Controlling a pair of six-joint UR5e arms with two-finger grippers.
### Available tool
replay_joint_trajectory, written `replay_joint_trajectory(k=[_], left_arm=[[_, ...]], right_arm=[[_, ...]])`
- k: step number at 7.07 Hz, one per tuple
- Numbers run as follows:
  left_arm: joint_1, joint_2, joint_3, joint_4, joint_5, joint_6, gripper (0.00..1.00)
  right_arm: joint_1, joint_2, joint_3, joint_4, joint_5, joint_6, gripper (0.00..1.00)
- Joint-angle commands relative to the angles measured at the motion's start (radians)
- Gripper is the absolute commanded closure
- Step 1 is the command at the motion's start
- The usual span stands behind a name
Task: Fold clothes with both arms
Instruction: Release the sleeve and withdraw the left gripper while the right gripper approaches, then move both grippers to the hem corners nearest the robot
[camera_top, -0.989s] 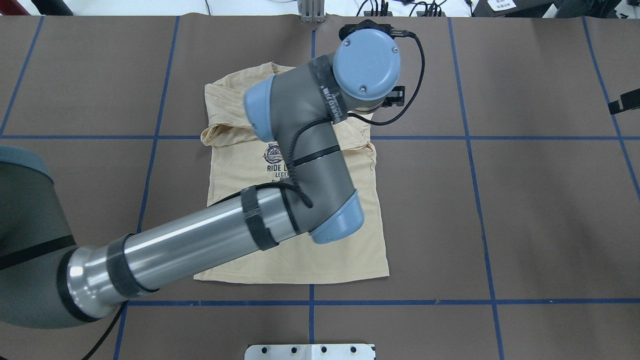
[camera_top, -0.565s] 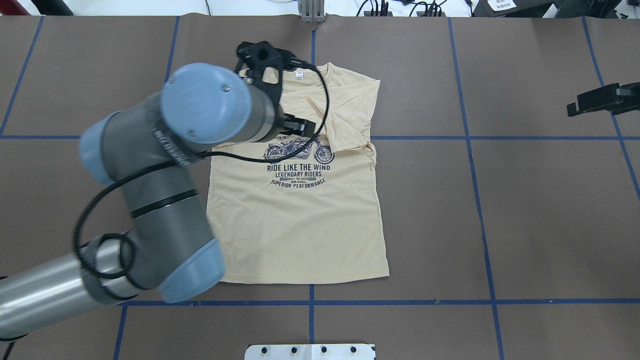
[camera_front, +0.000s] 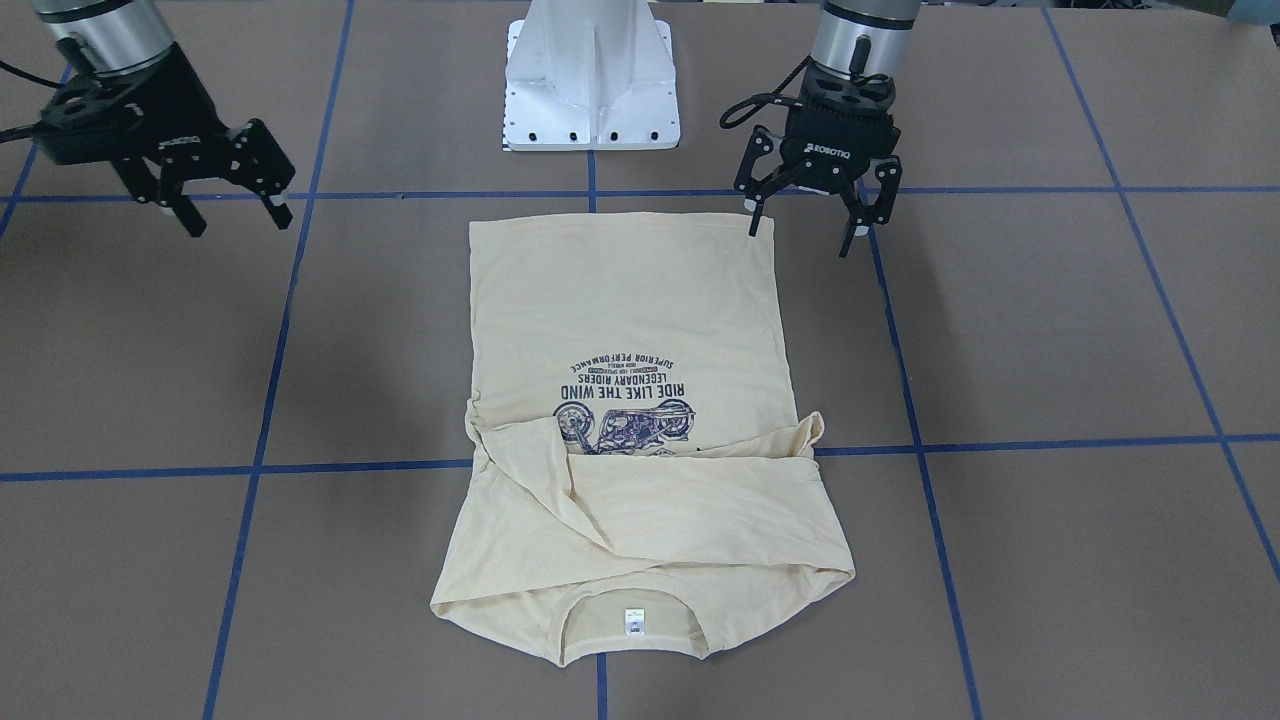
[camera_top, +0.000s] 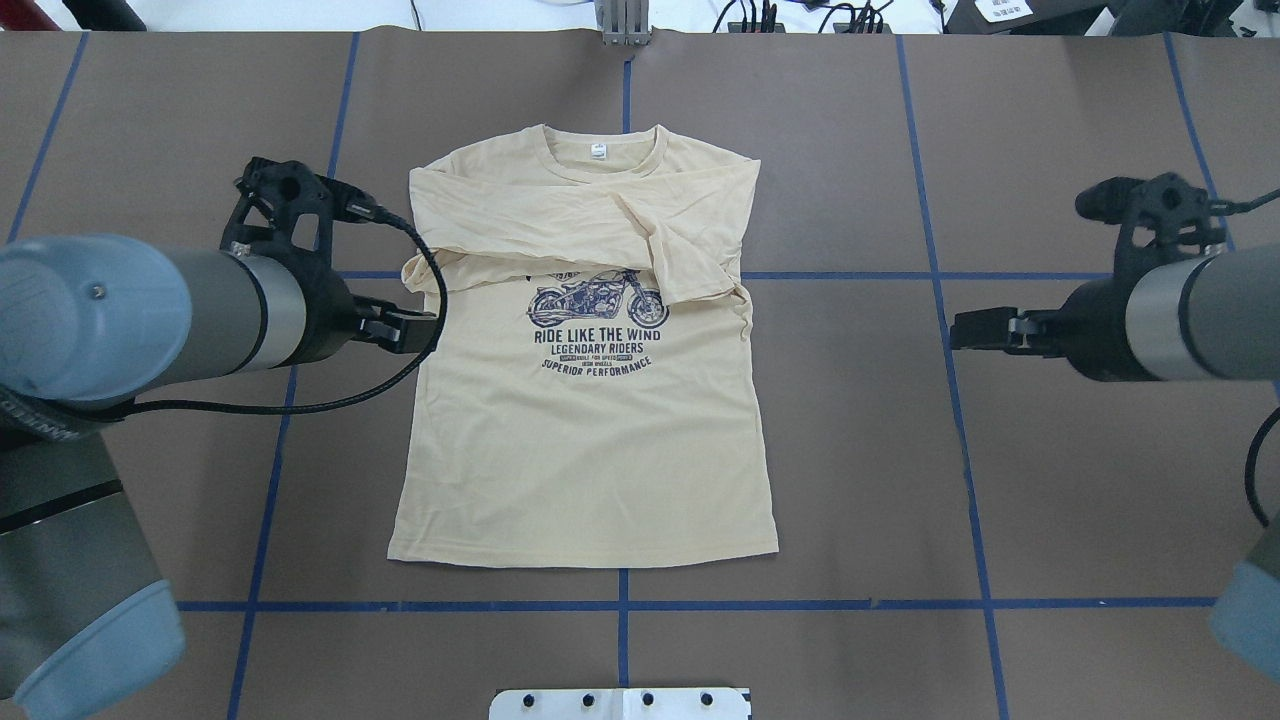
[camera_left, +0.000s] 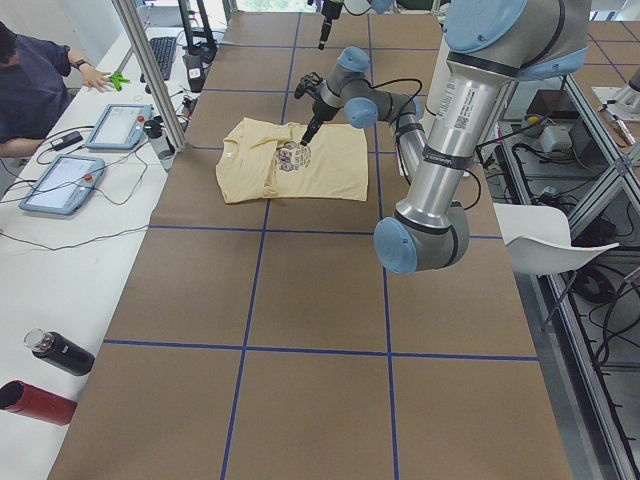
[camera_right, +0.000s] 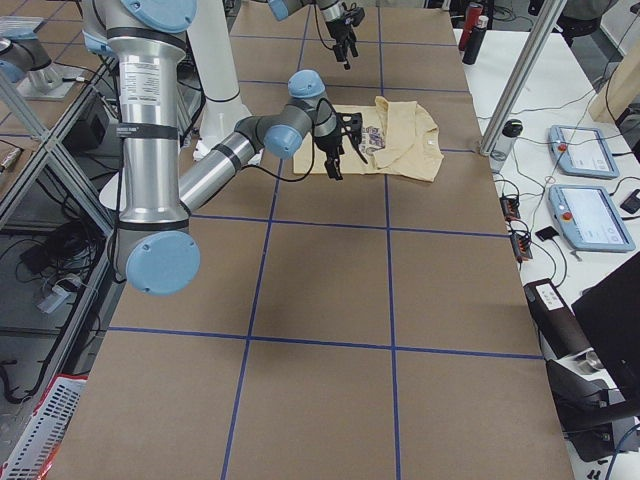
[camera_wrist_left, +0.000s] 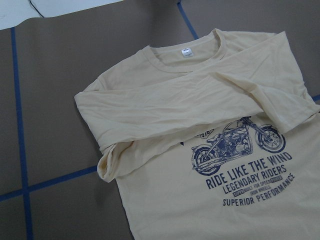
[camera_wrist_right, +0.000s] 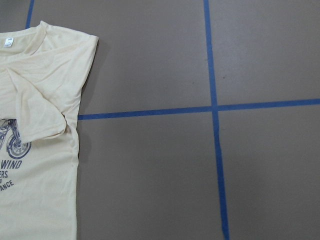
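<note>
The cream-yellow T-shirt (camera_top: 580, 450) lies flat on the brown table, print up, neck label at the far edge. Both long sleeves are folded across the chest, above the motorcycle print. It also shows in the front view (camera_front: 620, 300), the left wrist view (camera_wrist_left: 165, 115) and, as its right edge only, the right wrist view (camera_wrist_right: 45, 100). My left gripper (camera_front: 800, 238) hangs open and empty in the air by the shirt's left side (camera_top: 400, 330). My right gripper (camera_front: 240, 225) is open and empty, well off the shirt's right side (camera_top: 975, 330).
The white pedestal (camera_front: 590, 80) stands at the robot's edge of the table, just behind the shirt's hem. Blue tape lines (camera_top: 940, 275) grid the table. An operator (camera_left: 35, 85), tablets (camera_left: 60, 180) and bottles (camera_left: 60, 352) are along the far side.
My left arm has swept back from over the shirt's chest to the left side of it. My right gripper has come further in from the right edge. The shirt now shows in full.
</note>
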Motion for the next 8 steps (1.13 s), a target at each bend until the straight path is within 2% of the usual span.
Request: replay_joint_trajectory(k=[1, 2, 3, 5, 7, 8], left_arm=[[0.029, 0.226, 0.012, -0.272, 0.006, -0.058, 0.00], [0.080, 0.251, 0.025, -0.300, 0.027, -0.145, 0.00], [0.172, 0.248, 0.066, -0.305, 0.126, -0.272, 0.00], [0.254, 0.215, 0.135, -0.307, 0.164, -0.414, 0.01], [0.294, 0.195, 0.140, -0.299, 0.162, -0.439, 0.24], [0.311, 0.195, 0.147, -0.299, 0.161, -0.442, 0.28]], right_arm=[[-0.238, -0.006, 0.020, -0.004, -0.226, 0.164, 0.00], [-0.303, -0.007, 0.018, -0.008, -0.295, 0.193, 0.00], [-0.323, -0.005, 0.018, -0.011, -0.308, 0.203, 0.00], [-0.325, 0.001, 0.015, -0.045, -0.316, 0.253, 0.00], [-0.328, 0.006, 0.015, -0.045, -0.317, 0.253, 0.00], [-0.331, 0.006, 0.015, -0.045, -0.317, 0.253, 0.00]])
